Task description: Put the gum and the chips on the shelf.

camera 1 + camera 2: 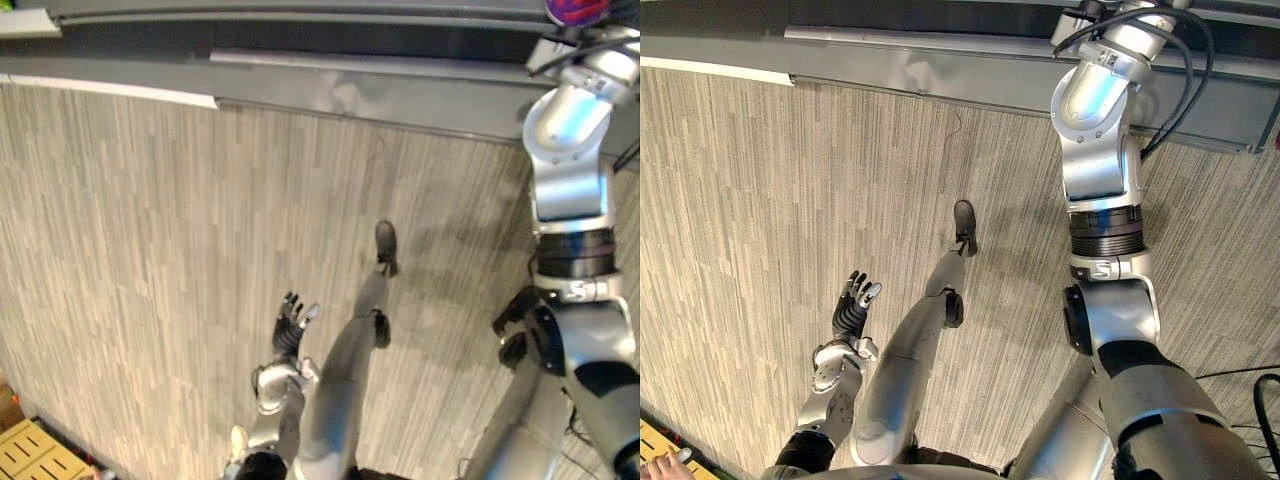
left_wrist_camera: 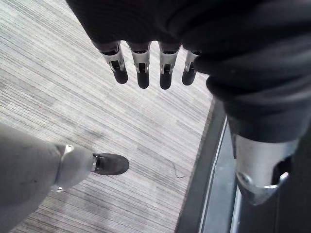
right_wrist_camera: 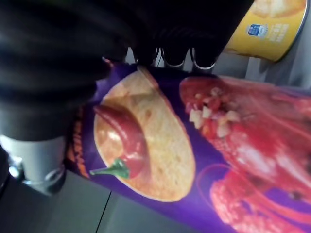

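Grips the purple chips pack (image 3: 204, 145) in the right hand (image 3: 73, 43), fingers curled over it and thumb opposite, raised at the far right by the grey shelf (image 1: 400, 95), just beside a yellow tub (image 3: 269, 26). Probably handles light, glossy, a little slippery, easily crushed: best taken round the middle, gently. Hangs the left hand (image 1: 293, 322) low, near left, fingers relaxed, empty.

Purple chips tube (image 3: 209, 165), chili and crisp printed on side, clasped in right robot hand (image 3: 173, 57).

Silver-grey arms (image 1: 1095, 160), dark ribbed wrist covers (image 2: 146, 19), left hand (image 1: 850, 312) silver-fingered, dark-tipped.
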Controlling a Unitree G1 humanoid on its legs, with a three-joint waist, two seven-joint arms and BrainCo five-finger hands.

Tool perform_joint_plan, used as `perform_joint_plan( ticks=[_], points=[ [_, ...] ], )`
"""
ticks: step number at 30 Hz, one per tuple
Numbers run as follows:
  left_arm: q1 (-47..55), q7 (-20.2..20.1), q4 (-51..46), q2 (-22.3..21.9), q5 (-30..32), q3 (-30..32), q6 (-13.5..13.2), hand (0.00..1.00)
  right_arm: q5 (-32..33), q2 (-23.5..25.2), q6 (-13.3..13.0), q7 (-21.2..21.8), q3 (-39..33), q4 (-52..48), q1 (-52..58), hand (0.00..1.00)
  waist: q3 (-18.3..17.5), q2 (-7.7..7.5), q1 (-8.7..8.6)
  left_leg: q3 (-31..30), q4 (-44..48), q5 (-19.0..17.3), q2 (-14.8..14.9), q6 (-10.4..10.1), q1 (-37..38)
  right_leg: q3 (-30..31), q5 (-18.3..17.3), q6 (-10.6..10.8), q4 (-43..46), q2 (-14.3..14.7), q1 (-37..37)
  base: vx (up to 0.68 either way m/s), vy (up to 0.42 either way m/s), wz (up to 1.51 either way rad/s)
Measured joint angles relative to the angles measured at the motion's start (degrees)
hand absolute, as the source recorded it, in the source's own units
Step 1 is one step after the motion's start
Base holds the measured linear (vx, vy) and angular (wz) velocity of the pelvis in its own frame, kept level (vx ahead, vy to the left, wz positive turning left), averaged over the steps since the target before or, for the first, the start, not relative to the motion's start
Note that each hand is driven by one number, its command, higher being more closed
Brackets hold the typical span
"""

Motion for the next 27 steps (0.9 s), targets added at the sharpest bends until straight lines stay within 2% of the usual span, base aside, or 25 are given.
perform_joint_plan(
  ticks=[5, 6, 14, 27],
  points=[
    [0.01, -0.02, -0.09, 0.0, -0.53, 0.02, 0.0, 0.0, -1.11, 0.0, -0.14, -0.23, 0.03, 0.02, -0.01, 1.0, 0.0, 0.0, 0.14, 0.25, 1.07, -0.38, 0.38, 0.52, -0.86, -0.1, 0.0, 0.0, -0.21, 0.2, -0.2, 0.0, 0.0, 0.0],
    [0.01, -0.03, -0.08, -0.01, -0.53, 0.01, 0.0, 0.0, -1.19, 0.0, -0.16, -0.29, 0.04, 0.02, -0.01, 0.0, 0.0, 0.0, 0.14, 0.27, 1.13, -0.38, 0.39, 0.51, -0.92, -0.09, 0.0, 0.0, -0.22, 0.2, -0.25, 0.0, 0.0, 0.0],
    [0.01, -0.08, -0.12, 0.0, -0.56, 0.06, 0.0, 0.0, -0.4, 0.15, 0.97, 1.93, 1.24, 3.19, 1.91, 0.0, -0.01, -0.01, 0.24, 0.5, 1.23, -0.39, 0.55, 0.52, -1.12, -0.11, 0.02, -0.01, -0.66, 0.34, -0.25, 0.0, 0.0, 0.0],
    [0.02, -0.09, -0.39, -0.04, -2.73, 1.24, 0.0, 0.0, 1.57, 0.21, 0.99, 1.84, 2.06, 3.18, 2.06, 0.0, -0.01, -0.02, 0.04, 0.49, 1.49, -0.33, 1.21, 0.38, -1.45, -0.42, 0.03, -0.02, -0.99, 1.0, -0.21, 0.0, 0.0, 0.0]
  ],
)
